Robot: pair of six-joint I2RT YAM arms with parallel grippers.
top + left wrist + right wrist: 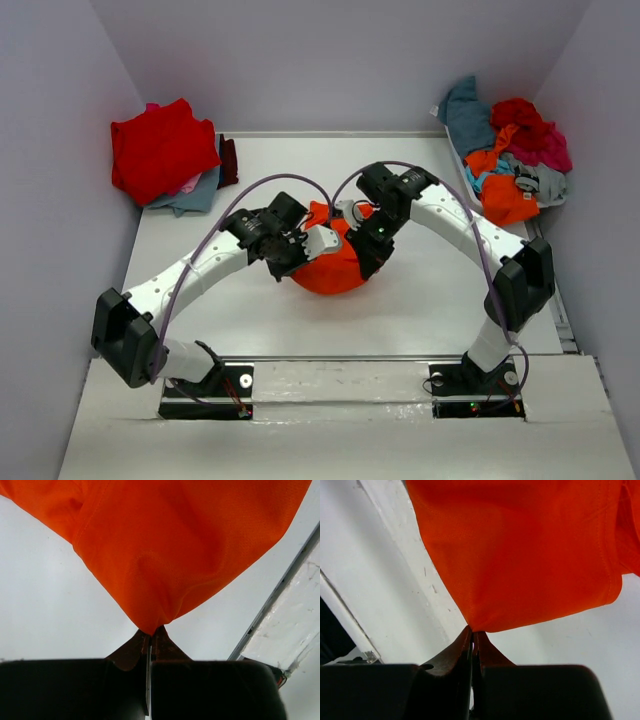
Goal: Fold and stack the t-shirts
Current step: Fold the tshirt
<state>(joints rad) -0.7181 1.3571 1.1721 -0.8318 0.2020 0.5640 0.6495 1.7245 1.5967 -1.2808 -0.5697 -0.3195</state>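
Orange t-shirt [335, 275] | edges in left tool [151, 634], right tool [472, 631] | centred on table [440, 300]

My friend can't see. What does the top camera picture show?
Over a white table, the left gripper and right gripper are both shut on a bunched orange t-shirt. A stack of shirts, red on top, sits at the far left corner; a jumbled pile of shirts lies at the far right.
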